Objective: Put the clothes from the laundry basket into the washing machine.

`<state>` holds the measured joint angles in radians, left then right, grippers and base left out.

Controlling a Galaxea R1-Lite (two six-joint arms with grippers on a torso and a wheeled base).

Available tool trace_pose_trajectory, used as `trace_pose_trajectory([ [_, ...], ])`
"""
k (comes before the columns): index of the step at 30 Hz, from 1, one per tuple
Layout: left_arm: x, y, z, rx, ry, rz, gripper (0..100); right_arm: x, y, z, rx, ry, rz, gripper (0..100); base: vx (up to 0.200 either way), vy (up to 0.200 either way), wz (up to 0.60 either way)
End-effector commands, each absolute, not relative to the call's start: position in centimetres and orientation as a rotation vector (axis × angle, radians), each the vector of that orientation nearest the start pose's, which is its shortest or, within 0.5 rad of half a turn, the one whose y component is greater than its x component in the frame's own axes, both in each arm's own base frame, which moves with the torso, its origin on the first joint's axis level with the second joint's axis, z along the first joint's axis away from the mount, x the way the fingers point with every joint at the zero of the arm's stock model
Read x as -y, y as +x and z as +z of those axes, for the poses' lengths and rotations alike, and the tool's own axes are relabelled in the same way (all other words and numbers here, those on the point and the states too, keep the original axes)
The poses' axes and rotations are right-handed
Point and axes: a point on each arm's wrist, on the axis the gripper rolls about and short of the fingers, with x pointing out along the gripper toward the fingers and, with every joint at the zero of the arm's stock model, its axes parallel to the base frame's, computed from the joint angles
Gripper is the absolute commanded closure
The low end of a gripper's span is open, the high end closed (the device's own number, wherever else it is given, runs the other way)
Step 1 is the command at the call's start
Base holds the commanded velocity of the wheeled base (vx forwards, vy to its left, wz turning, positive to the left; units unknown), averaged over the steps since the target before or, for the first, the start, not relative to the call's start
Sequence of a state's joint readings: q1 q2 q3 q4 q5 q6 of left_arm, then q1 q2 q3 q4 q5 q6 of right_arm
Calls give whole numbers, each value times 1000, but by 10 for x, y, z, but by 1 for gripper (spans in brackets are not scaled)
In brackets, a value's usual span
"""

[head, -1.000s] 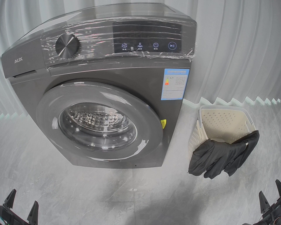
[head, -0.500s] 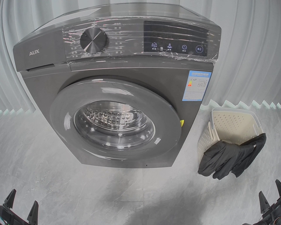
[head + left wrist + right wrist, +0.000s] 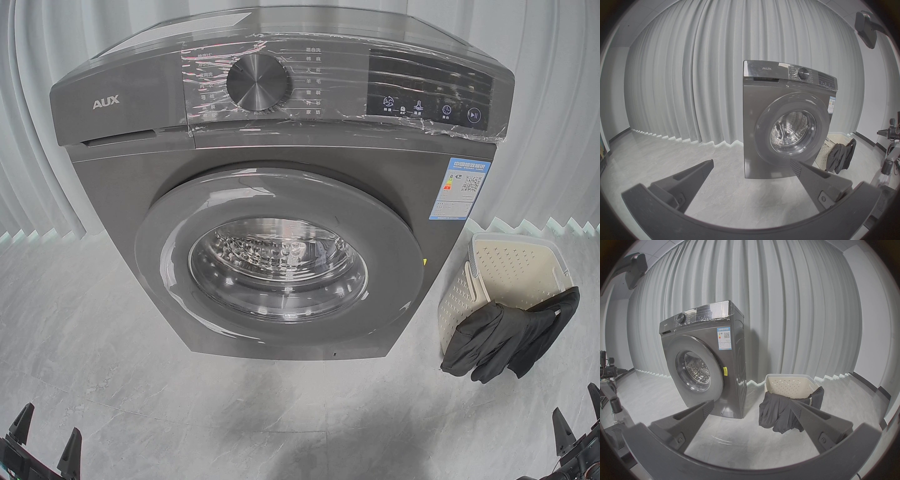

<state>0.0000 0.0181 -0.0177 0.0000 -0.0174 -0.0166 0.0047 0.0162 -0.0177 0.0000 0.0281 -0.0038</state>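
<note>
Washing machine [image 3: 125, 181] on floor [image 3: 187, 406], door [image 3: 400, 250] shut; 1 blue label [image 3: 460, 189] at its front's upper right corner. Laundry basket [image 3: 519, 262] just beside it, black clothes [image 3: 506, 340] draped over its rim. Left gripper [image 3: 750, 162], right gripper [image 3: 750, 402]: jaws apart, empty.

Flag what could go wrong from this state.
1. The washing machine door is shut. Grabbing clothes first would likely leave an arm loaded with nowhere to drop them.
2. The dark garment hangs over the laundry basket rim, mostly outside. A pull might tip the basket or snag the cloth on the rim.
</note>
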Motion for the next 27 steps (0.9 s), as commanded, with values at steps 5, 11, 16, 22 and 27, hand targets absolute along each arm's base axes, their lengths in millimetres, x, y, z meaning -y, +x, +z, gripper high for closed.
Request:
trace_pose_trajectory([
  [5, 0, -23, 76, 0, -17, -17, 0, -1, -23, 75, 0, -5, 34, 0, 0, 0, 0],
  [11, 0, -23, 76, 0, -17, -20, 0, -1, -23, 75, 0, -5, 34, 0, 0, 0, 0],
  [16, 0, -23, 76, 0, -17, -20, 0, -1, -23, 75, 0, -5, 32, 0, 0, 0, 0],
  [22, 0, -23, 76, 0, -17, -20, 0, -1, -23, 75, 0, -5, 32, 0, 0, 33, 0],
  [27, 0, -23, 76, 0, -17, -20, 0, -1, -23, 75, 0, -5, 32, 0, 0, 200, 0],
])
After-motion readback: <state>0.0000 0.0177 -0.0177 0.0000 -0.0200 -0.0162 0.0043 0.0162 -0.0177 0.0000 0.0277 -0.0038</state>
